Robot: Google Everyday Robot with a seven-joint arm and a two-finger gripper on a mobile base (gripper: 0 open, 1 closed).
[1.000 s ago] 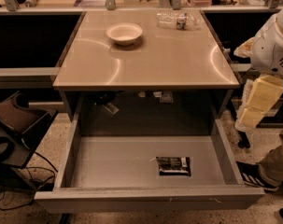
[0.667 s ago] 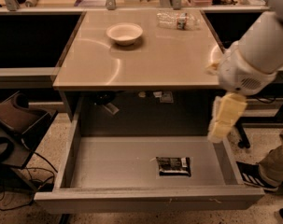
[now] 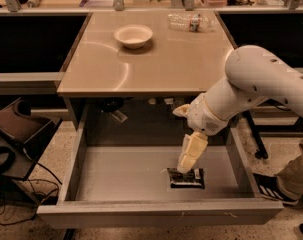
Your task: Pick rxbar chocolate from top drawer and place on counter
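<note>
The rxbar chocolate (image 3: 188, 179), a flat black bar with white lettering, lies on the floor of the open grey top drawer (image 3: 116, 171), right of middle near the front. My gripper (image 3: 185, 168) hangs down from the white arm into the drawer, its cream fingers at the bar's upper left edge, hiding part of it. The beige counter (image 3: 156, 59) stretches above and behind the drawer.
A white bowl (image 3: 133, 35) and a clear plastic water bottle (image 3: 190, 21) rest on the counter's far half. A dark chair (image 3: 16, 134) and cables are at left of the drawer. A person's leg and shoe (image 3: 278, 186) stand at right.
My arm has swung in from the right and down into the drawer. The gripper has gone from beside the drawer's right wall to just over the bar.
</note>
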